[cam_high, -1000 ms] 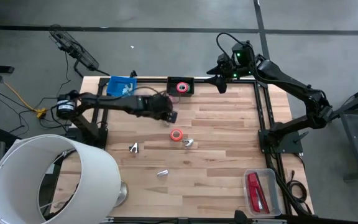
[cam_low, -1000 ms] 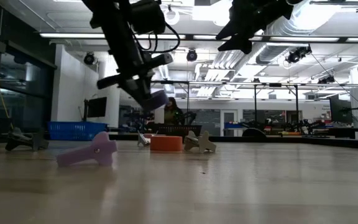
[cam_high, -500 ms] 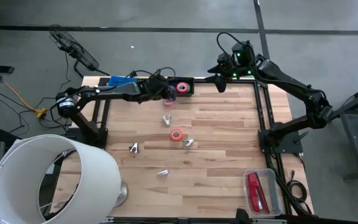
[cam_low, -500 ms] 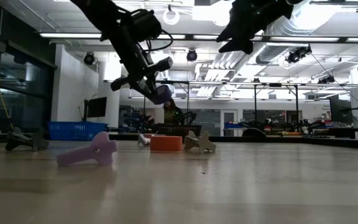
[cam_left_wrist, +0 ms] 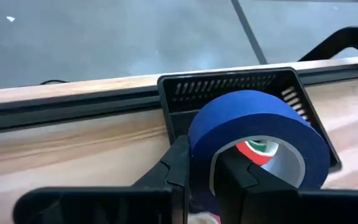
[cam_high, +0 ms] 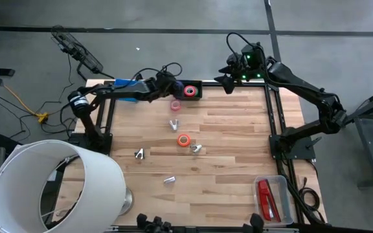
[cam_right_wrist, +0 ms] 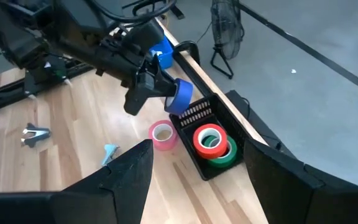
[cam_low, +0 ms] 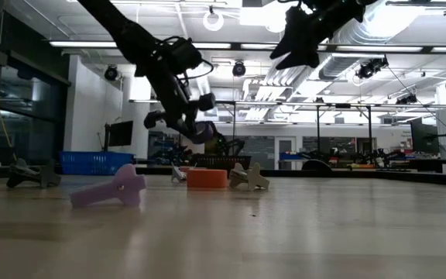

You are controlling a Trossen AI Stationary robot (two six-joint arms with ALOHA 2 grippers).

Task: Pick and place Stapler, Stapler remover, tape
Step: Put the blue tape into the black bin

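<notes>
Your left end effector (cam_right_wrist: pixel 166 93) is clamped on a blue tape roll (cam_left_wrist: pixel 253 134), holding it in the air just beside the black tray (cam_high: pixel 196 86) at the bench's far edge. That tray holds red and green tape rolls (cam_right_wrist: pixel 211 142). A pink roll (cam_high: pixel 175 105) lies on the bench near the tray, an orange roll (cam_high: pixel 184 140) mid-bench. The stapler (cam_high: pixel 265 198) sits in the clear bin (cam_high: pixel 282 188) at the near right corner. Your right end effector (cam_high: pixel 228 79) hangs near the far edge, fingers spread wide.

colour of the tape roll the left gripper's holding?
Blue tape roll, shown best in the left wrist view.
</notes>
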